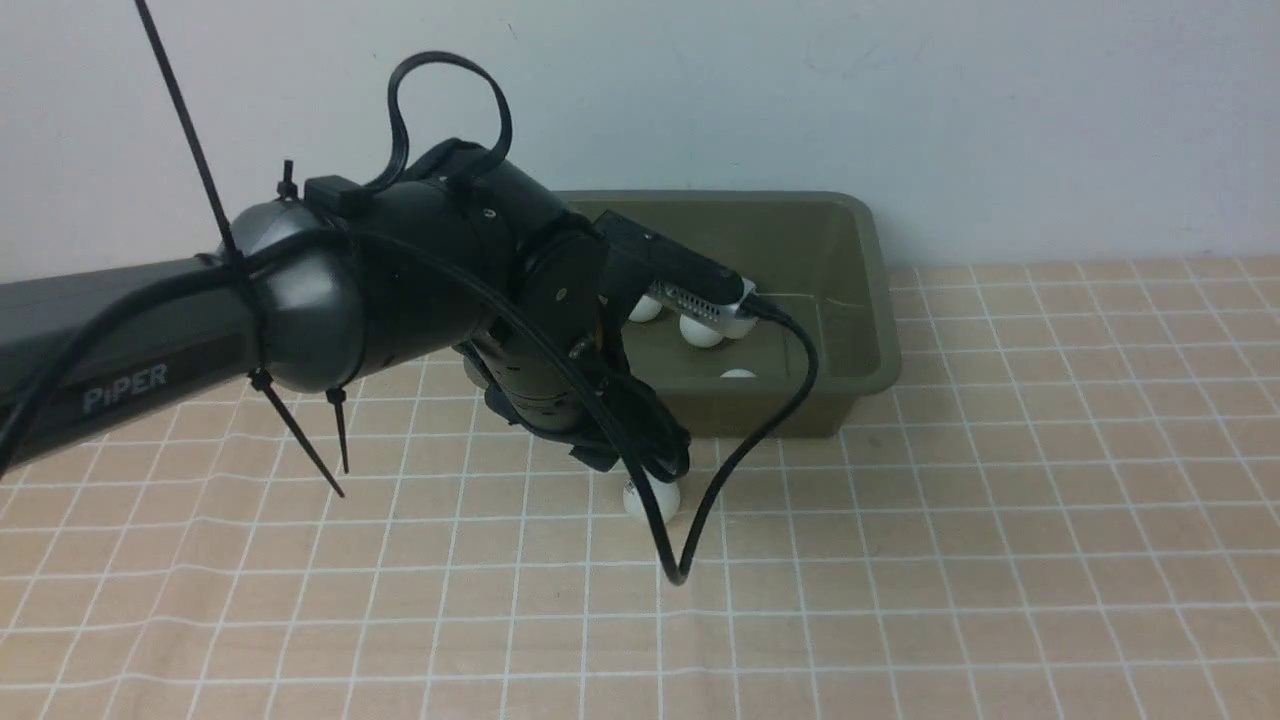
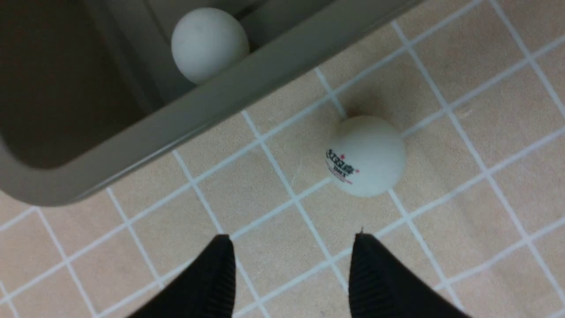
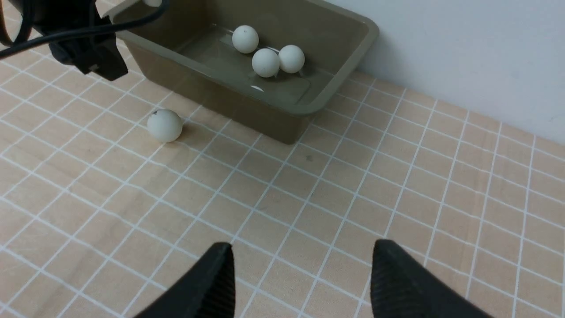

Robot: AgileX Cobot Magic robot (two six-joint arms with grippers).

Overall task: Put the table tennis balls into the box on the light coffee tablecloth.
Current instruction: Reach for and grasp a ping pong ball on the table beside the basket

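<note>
The olive-green box (image 1: 872, 300) stands on the light coffee tablecloth (image 1: 1000, 520) by the wall. Three white table tennis balls (image 3: 265, 62) lie together inside it; the front view shows another ball (image 1: 738, 374) against its near wall. One ball (image 1: 650, 497) with black print lies on the cloth just in front of the box; it also shows in the left wrist view (image 2: 367, 155) and the right wrist view (image 3: 164, 125). My left gripper (image 2: 291, 240) is open and empty, just above and short of this ball. My right gripper (image 3: 302, 249) is open and empty above bare cloth, out of the front view.
The left arm and its looping black cable (image 1: 740, 460) hang in front of the box's left half and hide it. A pale wall (image 1: 900, 100) runs right behind the box. The box's near rim (image 2: 229, 95) lies close to the left gripper.
</note>
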